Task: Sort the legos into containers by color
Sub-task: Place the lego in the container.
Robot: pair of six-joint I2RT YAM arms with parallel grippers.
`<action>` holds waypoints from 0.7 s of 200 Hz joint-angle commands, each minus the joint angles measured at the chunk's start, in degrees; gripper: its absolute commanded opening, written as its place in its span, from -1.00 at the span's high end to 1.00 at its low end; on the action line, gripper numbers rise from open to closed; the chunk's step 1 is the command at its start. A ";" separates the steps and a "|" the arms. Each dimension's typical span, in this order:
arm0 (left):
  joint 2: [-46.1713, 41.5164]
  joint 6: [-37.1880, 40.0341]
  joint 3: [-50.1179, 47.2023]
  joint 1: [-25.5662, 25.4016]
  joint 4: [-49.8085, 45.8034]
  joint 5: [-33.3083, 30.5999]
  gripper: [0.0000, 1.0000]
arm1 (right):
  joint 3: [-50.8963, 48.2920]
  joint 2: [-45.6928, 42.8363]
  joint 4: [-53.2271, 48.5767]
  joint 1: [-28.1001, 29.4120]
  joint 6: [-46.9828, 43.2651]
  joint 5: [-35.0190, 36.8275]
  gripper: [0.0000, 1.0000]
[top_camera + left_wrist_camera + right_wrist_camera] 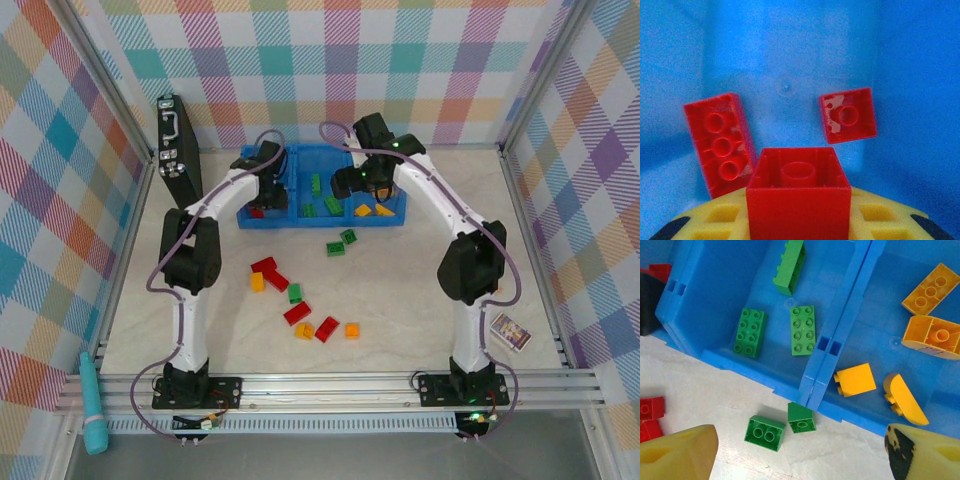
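Observation:
The containers [320, 222] are three joined blue bins at the back of the table. My left gripper [264, 193] hangs in the left bin, shut on a red lego [799, 195] between its yellow fingers [715, 222]. Two red legos [717, 142] [847, 115] lie on the bin floor beneath it. My right gripper [800, 452] is open above the bins' front wall, over two green legos [765, 432] [801, 418] on the table. Green legos [803, 330] lie in the middle bin and yellow-orange legos [855, 380] in the right bin.
Several loose red, yellow-orange and green legos [297, 313] are scattered mid-table in front of the bins. A black case [175, 140] leans at the back left wall. A printed card [510, 330] lies near the right arm's base, and a teal tool [95, 405] rests by the front rail.

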 commanded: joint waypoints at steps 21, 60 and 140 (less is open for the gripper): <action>-0.17 0.14 1.85 0.50 -1.22 1.45 0.25 | 4.08 2.04 -3.01 0.38 0.25 -1.32 -0.74; -4.14 -0.12 -2.18 0.51 -1.16 1.13 0.01 | 5.10 3.61 -2.60 0.38 1.93 -5.25 -0.74; -19.75 3.06 -6.08 0.50 -2.09 1.37 -0.15 | 1.64 0.92 0.46 0.38 1.63 -5.56 -0.74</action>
